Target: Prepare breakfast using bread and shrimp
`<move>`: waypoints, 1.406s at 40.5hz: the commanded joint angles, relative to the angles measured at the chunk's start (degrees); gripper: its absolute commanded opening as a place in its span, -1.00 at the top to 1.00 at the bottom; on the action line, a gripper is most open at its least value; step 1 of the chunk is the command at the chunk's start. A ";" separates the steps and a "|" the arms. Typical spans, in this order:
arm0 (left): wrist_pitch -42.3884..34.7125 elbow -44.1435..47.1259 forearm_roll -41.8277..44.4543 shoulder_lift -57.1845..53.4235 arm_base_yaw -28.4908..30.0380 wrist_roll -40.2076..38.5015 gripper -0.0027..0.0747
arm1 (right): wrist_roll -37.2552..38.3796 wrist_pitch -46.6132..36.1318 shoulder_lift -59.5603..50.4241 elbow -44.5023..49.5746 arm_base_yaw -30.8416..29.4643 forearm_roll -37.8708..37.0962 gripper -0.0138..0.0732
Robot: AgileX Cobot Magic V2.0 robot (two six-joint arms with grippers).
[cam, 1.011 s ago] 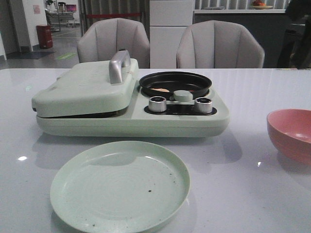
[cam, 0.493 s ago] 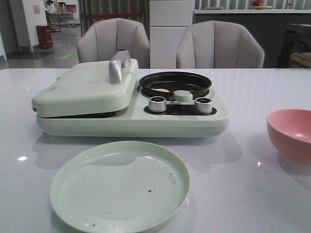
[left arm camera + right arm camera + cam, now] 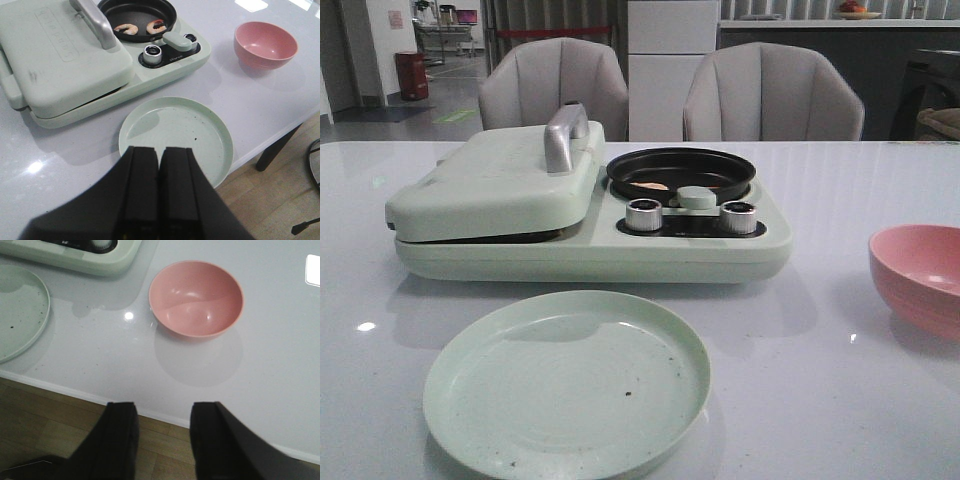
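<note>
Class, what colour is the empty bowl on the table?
Pink; the bowl shows best in the right wrist view.

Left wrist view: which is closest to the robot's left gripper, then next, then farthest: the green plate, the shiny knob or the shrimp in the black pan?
1. The green plate, right beyond the left gripper.
2. The shiny knob, on the cooker's front edge, past the plate.
3. The shrimp, in the black pan behind the knob, farthest.

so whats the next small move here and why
Probably keep the left gripper still and close the right gripper. The plate and pink bowl are empty, two shrimp sit in the black pan, and no bread shows.
</note>
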 commanded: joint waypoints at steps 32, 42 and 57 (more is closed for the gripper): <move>-1.90 -1.45 16.68 0.12 -0.44 -17.18 0.67 | 0.09 -4.59 -1.47 0.38 0.01 -0.68 0.64; -1.12 -1.45 16.58 0.12 -0.44 -17.18 0.67 | 0.09 -4.72 -1.47 0.38 0.01 -0.44 0.64; -1.12 -1.45 16.58 0.12 -0.44 -17.18 0.67 | 0.09 -4.72 -1.47 0.38 0.01 -0.44 0.64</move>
